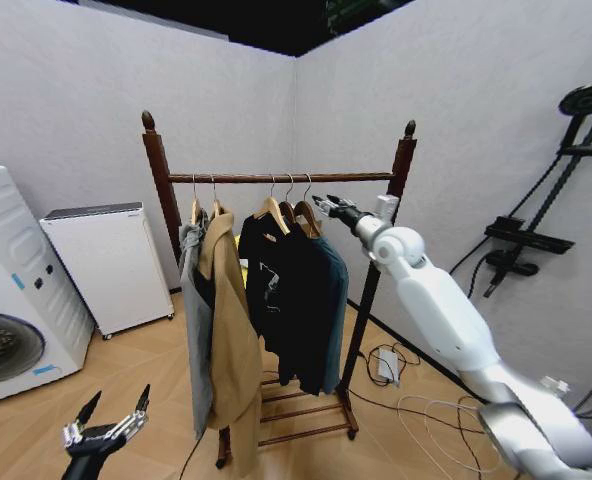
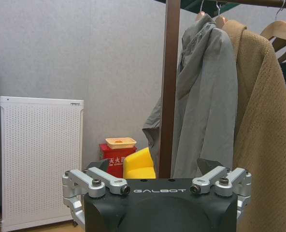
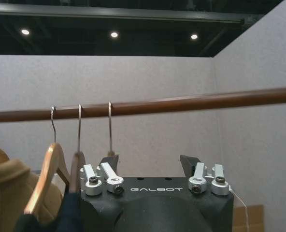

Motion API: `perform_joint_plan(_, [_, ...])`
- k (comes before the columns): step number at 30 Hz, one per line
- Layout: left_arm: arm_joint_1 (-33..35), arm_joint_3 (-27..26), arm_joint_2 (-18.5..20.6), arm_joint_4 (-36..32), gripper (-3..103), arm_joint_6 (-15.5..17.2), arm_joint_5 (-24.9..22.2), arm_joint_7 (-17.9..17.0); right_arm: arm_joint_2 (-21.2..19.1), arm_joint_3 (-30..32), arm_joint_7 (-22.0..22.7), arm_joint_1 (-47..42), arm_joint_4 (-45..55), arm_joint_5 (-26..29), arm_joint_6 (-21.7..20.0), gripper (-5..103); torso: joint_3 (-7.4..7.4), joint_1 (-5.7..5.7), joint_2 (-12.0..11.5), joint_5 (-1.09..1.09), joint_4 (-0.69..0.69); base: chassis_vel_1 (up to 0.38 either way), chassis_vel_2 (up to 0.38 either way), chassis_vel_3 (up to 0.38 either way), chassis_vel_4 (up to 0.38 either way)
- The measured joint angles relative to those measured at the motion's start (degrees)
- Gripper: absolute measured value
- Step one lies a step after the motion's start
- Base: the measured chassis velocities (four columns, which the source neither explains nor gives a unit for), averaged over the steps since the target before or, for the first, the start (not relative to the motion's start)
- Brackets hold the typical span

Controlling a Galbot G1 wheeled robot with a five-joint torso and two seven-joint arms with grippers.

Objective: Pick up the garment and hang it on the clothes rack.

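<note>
The garment, a dark teal jacket, hangs on a hanger as the rightmost piece on the clothes rack, next to a black coat. Its hook sits over the crossbar. My right gripper is raised just right of that hanger's top, below the bar. In the right wrist view this right gripper is open with nothing between its fingers, and the nearest hook is beside one fingertip. My left gripper is held level well above the floor, open and empty; the left wrist view shows it facing the rack post.
A tan coat and a grey jacket hang on the rack's left part. A washing machine and a white cabinet stand at the left wall. Cables lie on the floor to the right, under a black wall stand.
</note>
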Motion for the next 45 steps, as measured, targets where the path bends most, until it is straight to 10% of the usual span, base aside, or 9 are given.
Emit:
perform_joint_plan(7, [0.00, 0.00, 0.00, 0.00, 100, 0.00, 0.00, 0.01, 0.90, 17.70, -0.98, -24.82, 9.89, -18.14, 0.60, 99, 0.00, 0.00, 0.00, -0.01, 0.00, 0.000, 0.000, 0.000, 0.000])
perform_joint_plan(18, [0.00, 0.00, 0.00, 0.00, 100, 0.00, 0.00, -0.02, 9.31, 33.12, -1.93, -45.77, 20.18, -26.40, 3.52, 100, 0.01, 0.02, -0.02, -0.01, 0.01, 0.045, -0.052, -0.046, 0.035])
perform_joint_plan(45, [-0.01, 0.00, 0.00, 0.00, 100, 0.00, 0.00, -0.02, 18.72, 34.50, -3.44, -53.43, 24.61, -30.78, 7.14, 100, 0.03, 0.09, -0.05, -0.02, 0.01, 0.002, -0.167, -0.160, -0.007])
